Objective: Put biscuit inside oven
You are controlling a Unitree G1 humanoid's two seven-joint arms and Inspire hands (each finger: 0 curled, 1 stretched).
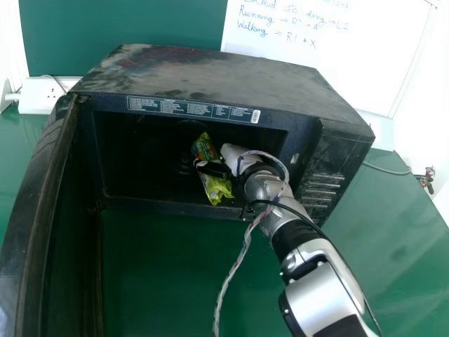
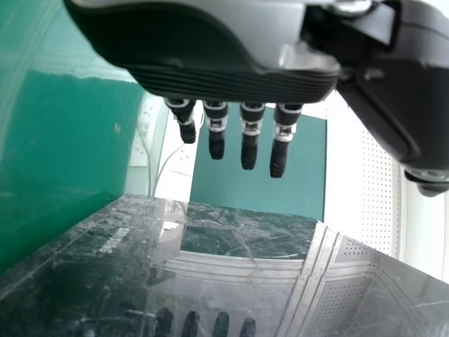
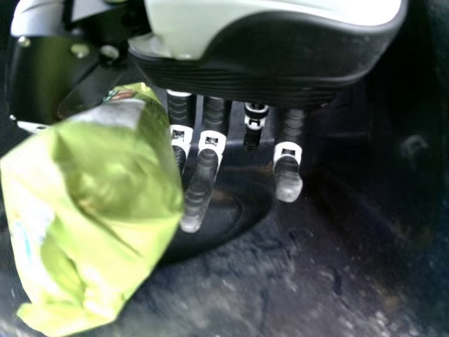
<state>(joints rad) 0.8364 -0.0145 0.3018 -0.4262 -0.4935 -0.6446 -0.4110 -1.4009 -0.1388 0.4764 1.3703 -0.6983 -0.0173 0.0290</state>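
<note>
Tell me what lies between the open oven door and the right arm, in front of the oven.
Coming from the open oven door, first green tabletop, then a braided cable near the right arm; the head view shows both.

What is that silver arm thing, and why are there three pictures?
It's a robot shaped a bit like a person, and the silver arm is its right arm. The head view looks down from its head, as if through its eyes. Each of the two wrist views comes from a camera beside one hand.

A black microwave oven stands on a green table with its door open. Inside it, the right hand holds a yellow-green biscuit packet between its thumb and fingers.

The left hand holds nothing; its fingers point straight out above a shiny dark panel, probably the oven door. Behind the oven is a whiteboard with writing on it.
</note>
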